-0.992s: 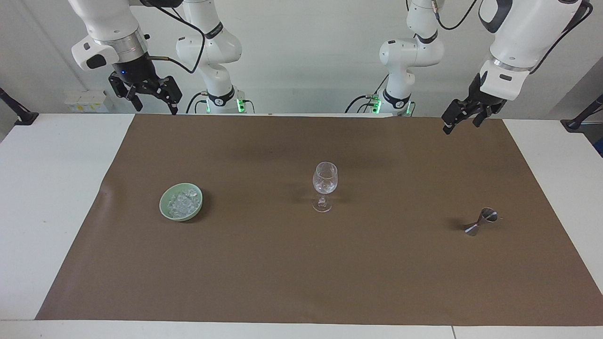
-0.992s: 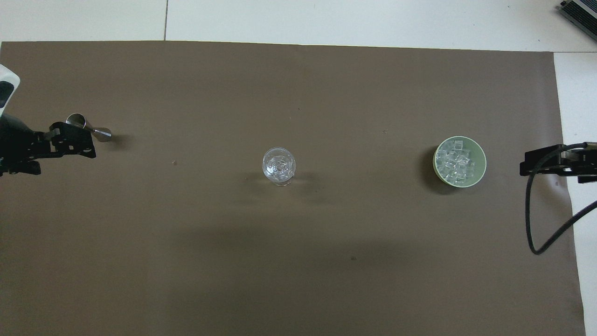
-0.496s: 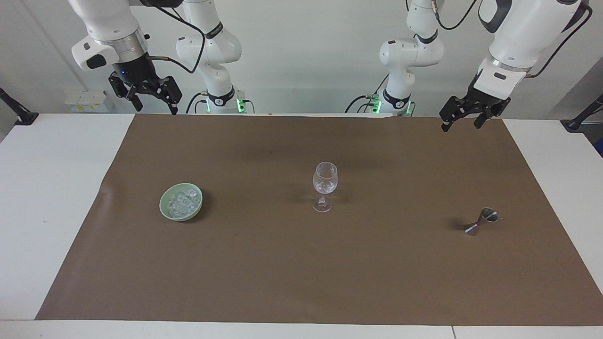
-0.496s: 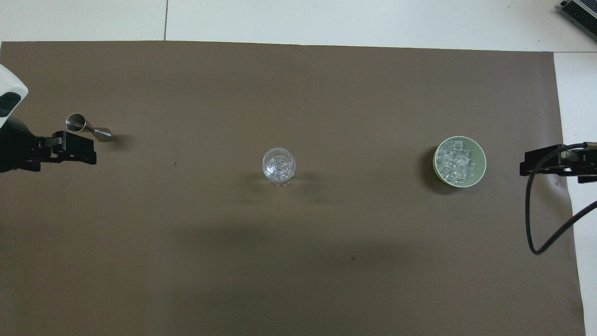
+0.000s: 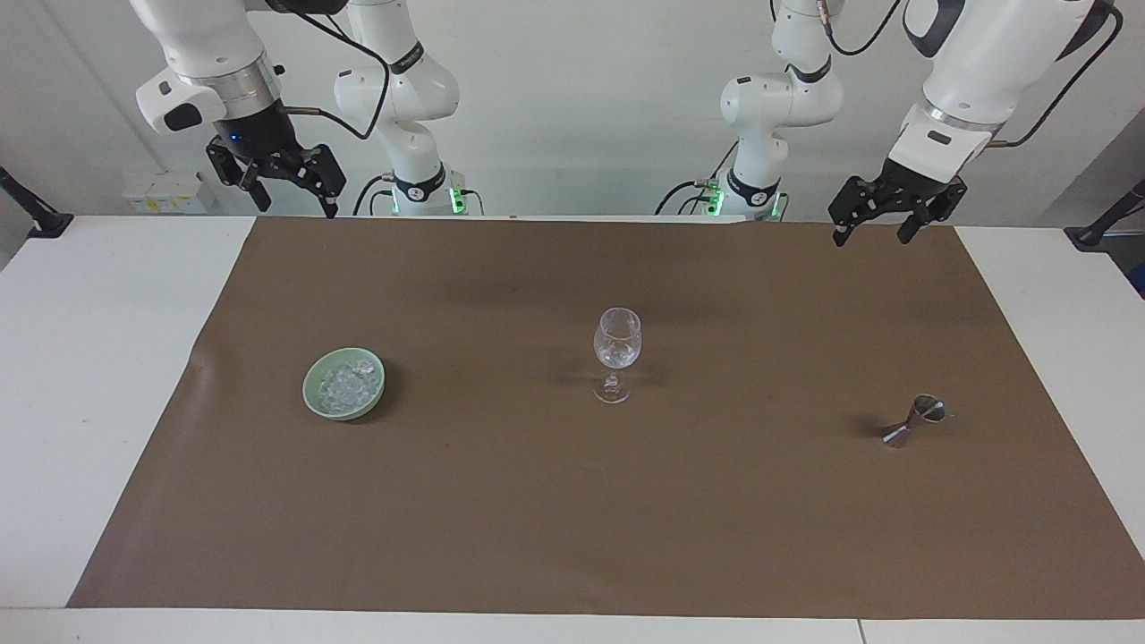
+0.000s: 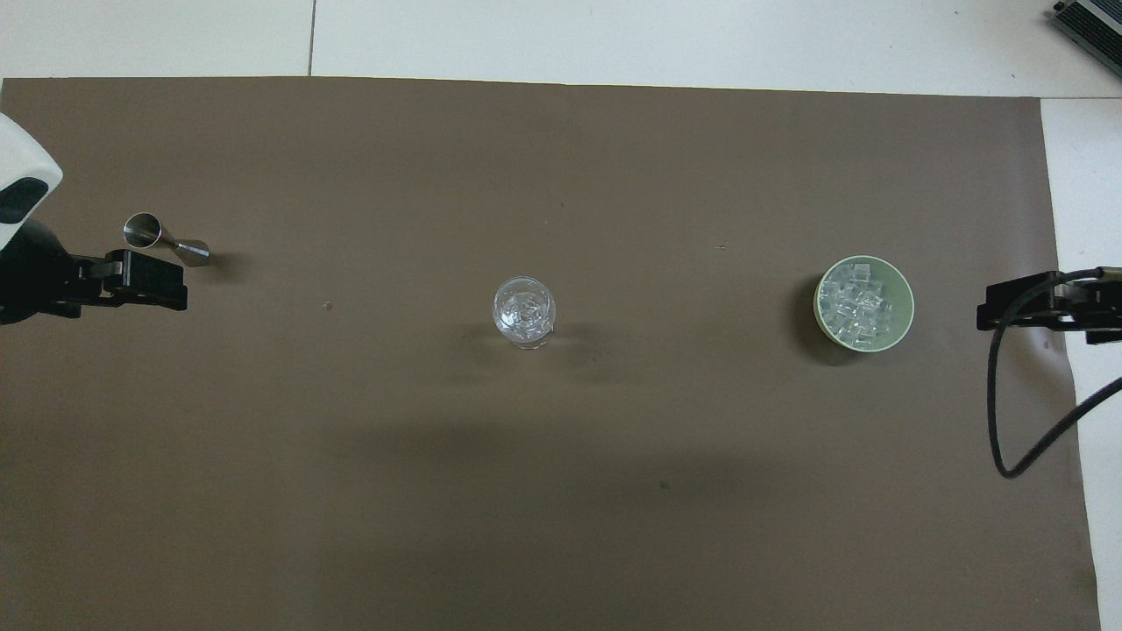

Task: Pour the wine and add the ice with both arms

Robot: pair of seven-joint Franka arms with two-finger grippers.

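The wine glass [image 5: 616,353] stands upright at the middle of the brown mat [image 5: 572,537] on the white bench [image 5: 98,358]; it serves as the landmark. The ice [image 5: 347,383] lies heaped in a pale green bowl [image 5: 315,394] on the mat, well apart from the glass toward the right arm's end. A metal jigger [image 5: 912,422] stands upright, well apart from the glass toward the left arm's end and slightly farther from the robots.

The right pincer [image 5: 286,201] hangs in the air with its fingers spread, holding nothing, well apart from the ice. The left pincer [image 5: 872,228] hangs over the mat's left end, also spread and empty, high above the jigger's end.
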